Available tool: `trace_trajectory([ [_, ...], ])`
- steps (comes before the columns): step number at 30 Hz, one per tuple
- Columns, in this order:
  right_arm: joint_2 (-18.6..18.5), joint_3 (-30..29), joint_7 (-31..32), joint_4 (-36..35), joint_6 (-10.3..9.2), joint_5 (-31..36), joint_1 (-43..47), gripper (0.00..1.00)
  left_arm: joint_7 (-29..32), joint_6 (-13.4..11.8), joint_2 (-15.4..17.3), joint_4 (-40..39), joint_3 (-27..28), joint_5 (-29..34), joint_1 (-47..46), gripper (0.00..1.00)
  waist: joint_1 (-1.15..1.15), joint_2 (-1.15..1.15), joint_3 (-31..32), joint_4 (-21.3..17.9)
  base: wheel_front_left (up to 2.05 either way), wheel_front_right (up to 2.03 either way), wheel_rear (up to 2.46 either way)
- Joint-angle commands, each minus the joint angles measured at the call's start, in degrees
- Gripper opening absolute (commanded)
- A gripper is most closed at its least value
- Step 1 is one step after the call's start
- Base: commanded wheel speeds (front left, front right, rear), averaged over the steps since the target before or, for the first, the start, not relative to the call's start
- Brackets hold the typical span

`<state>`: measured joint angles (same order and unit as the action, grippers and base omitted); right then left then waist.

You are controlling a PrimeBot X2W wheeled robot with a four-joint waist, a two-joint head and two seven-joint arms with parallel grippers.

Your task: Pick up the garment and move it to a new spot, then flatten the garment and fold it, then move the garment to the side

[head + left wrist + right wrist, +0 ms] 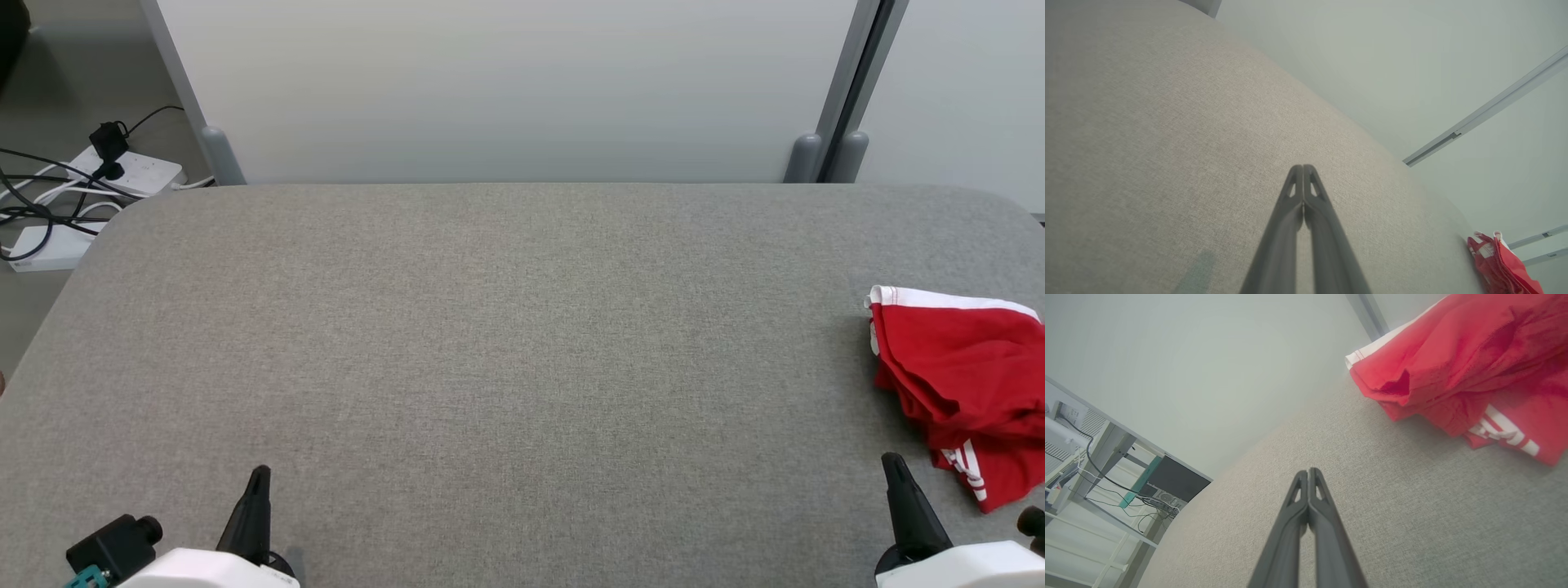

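Observation:
The garment point(967, 384) is a red piece with white trim and white stripes, lying crumpled at the right edge of the grey table point(490, 343). It also shows in the right wrist view as the garment point(1461, 371) at the upper right, and small at the lower right of the left wrist view as the garment point(1498, 265). My right gripper point(896, 467) hovers above the table's front right, just short of the garment, shut and empty; its tips point(1308, 473) meet. At the front left my left gripper point(260, 478) is shut too, its tips point(1303, 168) pressed together, far from the garment.
A pale partition wall point(506, 90) with grey feet stands behind the table. On the floor at the far left lie a white power strip point(131, 170) and black cables. A desk frame with cables point(1106, 473) shows in the right wrist view.

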<state>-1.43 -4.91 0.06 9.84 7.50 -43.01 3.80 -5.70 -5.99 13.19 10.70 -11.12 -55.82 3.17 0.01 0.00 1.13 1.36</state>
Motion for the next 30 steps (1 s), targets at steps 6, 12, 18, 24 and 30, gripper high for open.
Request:
trace_trajectory([
  [6,-0.9,0.1,0.8,-0.9,0.00,-5.0,-3.3,0.00,0.9,1.8,-0.3,-0.8,3.0,-3.7,-3.7,0.00,-0.01,0.00,-0.1,-0.1,0.00,0.00,0.00],
  [12,-0.9,0.0,1.3,-0.5,0.00,-8.9,-3.9,0.00,1.9,2.9,-1.2,-0.4,4.2,-6.6,-4.2,0.00,-0.01,0.00,-0.2,-0.2,0.00,0.00,0.00],
  [18,-1.0,-0.2,1.8,0.0,-0.01,-12.9,-4.5,0.00,2.9,3.9,-2.0,-0.1,5.5,-9.6,-4.7,0.00,-0.01,0.00,-0.3,-0.3,0.00,0.00,0.00],
  [24,-1.0,-0.4,2.3,0.4,-0.01,-16.8,-5.1,0.00,3.8,4.9,-2.9,0.3,6.7,-12.5,-5.2,0.00,-0.01,0.00,-0.4,-0.4,0.00,0.00,0.00],
  [30,-1.1,-0.5,2.8,0.9,-0.01,-20.7,-5.7,0.00,4.8,6.0,-3.7,0.7,8.0,-15.5,-5.7,0.00,-0.01,0.00,-0.5,-0.6,0.00,0.00,0.00],
])
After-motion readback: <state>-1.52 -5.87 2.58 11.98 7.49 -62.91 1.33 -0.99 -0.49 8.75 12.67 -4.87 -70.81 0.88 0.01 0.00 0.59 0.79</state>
